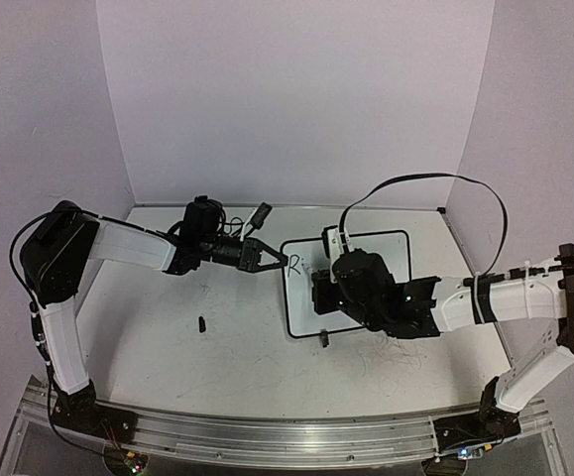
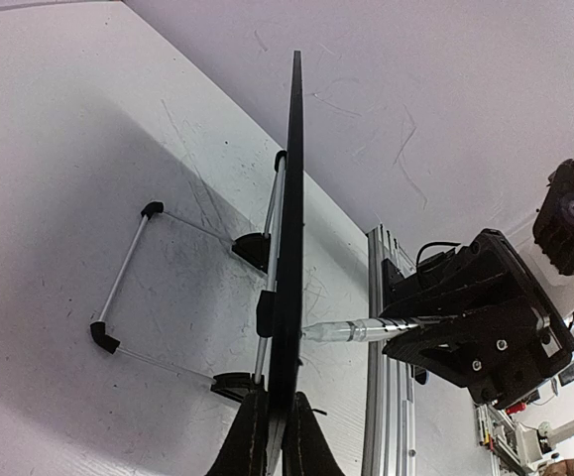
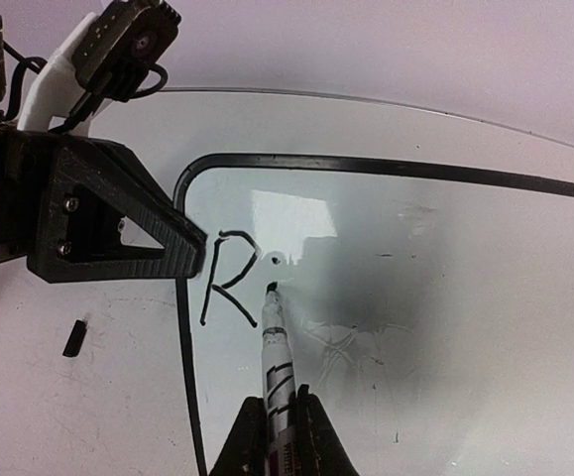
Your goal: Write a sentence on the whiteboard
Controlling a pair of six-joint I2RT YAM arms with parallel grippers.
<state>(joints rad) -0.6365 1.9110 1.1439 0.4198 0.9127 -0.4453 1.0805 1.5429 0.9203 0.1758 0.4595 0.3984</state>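
Fingers of our right gripper (image 3: 278,424) pinch the slim silver marker (image 3: 274,342) lengthwise, tip touching the black-framed white whiteboard (image 3: 445,297) just right of our black handwritten R (image 3: 225,280).

Black-framed whiteboard (image 1: 298,297) propped at a tilt, sentence (image 3: 227,280) just "R" and a dot

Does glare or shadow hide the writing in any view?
Right wrist: a glare patch on the whiteboard above the R, grey shadow beside the marker tip, R sharp. Top external: writing tiny, barely legible. Left wrist: whiteboard edge-on, face unseen.
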